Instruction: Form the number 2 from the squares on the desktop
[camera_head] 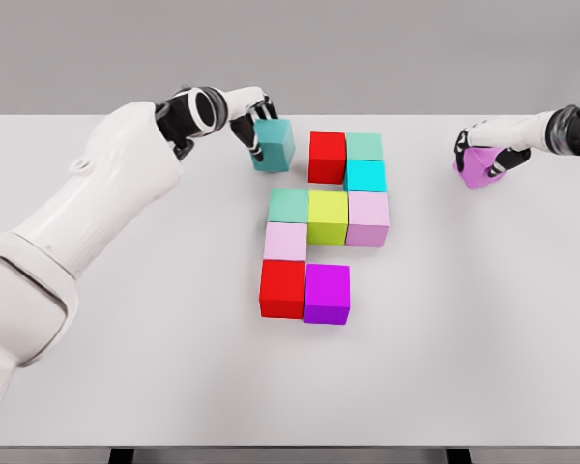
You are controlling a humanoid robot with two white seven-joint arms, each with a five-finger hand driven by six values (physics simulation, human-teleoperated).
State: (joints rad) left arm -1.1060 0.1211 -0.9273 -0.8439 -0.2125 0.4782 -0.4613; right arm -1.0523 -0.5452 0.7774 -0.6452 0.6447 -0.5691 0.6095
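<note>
Nine cubes sit packed together mid-way across the white surface (174,387), forming most of a blocky figure. Nearest the robot is the bottom row: a red cube (282,288) with a purple cube (327,294) touching its right side. Above the red one lies a pale pink cube (285,241), and above that the middle row runs left to right as a mint cube (289,205), a yellow-green cube (328,217) and a lilac cube (368,218). A cyan cube (365,176) stands on the far side of the lilac one, and the top row holds a second red cube (327,157) with a pale green cube (364,146) to its right. Just left of that top row, slightly apart and turned askew, is a teal cube (273,145), with the left robot hand (249,118) curled over its far left corner and gripping it. Well apart at the far right, the right robot hand (485,147) closes its fingers around a magenta cube (483,167).
</note>
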